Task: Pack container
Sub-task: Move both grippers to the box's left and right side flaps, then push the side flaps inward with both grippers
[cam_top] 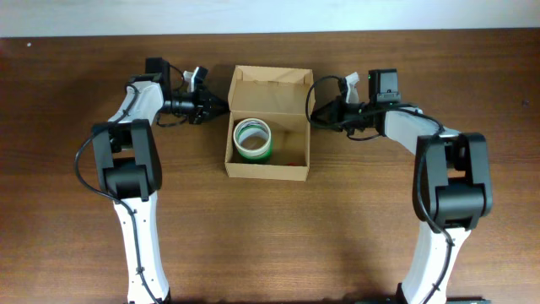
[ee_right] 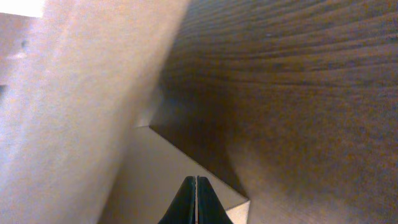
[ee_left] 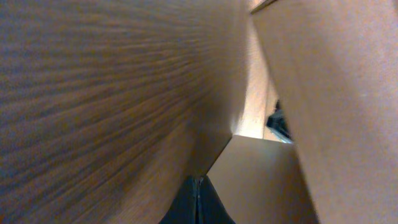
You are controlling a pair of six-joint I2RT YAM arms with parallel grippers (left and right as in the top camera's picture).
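Both pairs of jaws are pressed together with nothing between them, as each wrist camera shows. The left gripper (cam_top: 219, 103) points at the outer left wall of the container (cam_top: 268, 171), a tan cardboard box standing open at the middle of the wooden table (cam_top: 270, 245), towards its far side. The right gripper (cam_top: 314, 114) points at the outer right wall. Each tip is just beside the cardboard, and whether either touches it cannot be told. In the wrist views, cardboard fills one side of the frame and wood grain the other. The flap lid (cam_top: 268, 78) stands open along the far edge of the box. The near half of the table is bare wood between the two arms, and there is more bare wood outside each arm. Inside the box lies one green and white tape roll (cam_top: 253, 138), flat against the left wall, and one small red item (cam_top: 289, 162) near the front right corner, too small to identify.
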